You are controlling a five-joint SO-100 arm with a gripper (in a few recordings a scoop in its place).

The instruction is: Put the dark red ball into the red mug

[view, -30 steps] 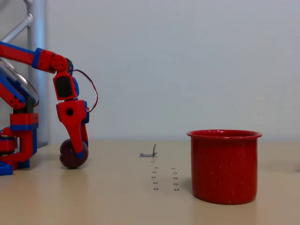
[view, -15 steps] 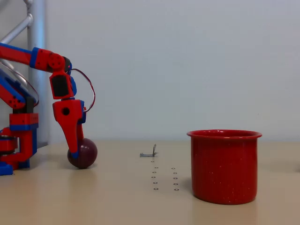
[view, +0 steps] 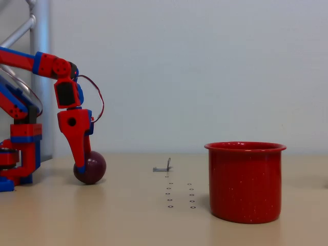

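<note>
Ball at end effector tip, mug far right on table.
Fixed view: end effector (view: 80, 165) points down at lower left of frame, tip touching the dark red ball (view: 92, 167), which sits on the table (view: 128, 215); can't tell if it grips. Red mug (view: 245, 182) upright at lower right, well apart from ball.

Between the ball (view: 90, 167) at far left and the red mug (view: 245, 182) at right, the table (view: 128, 215) lies open, broken only by a small metal bracket (view: 163, 166) farther back and two rows of tiny dots (flat, no hindrance). Above the mug's open mouth the air is free. The claw (view: 80, 165) touches the ball's left side.
</note>
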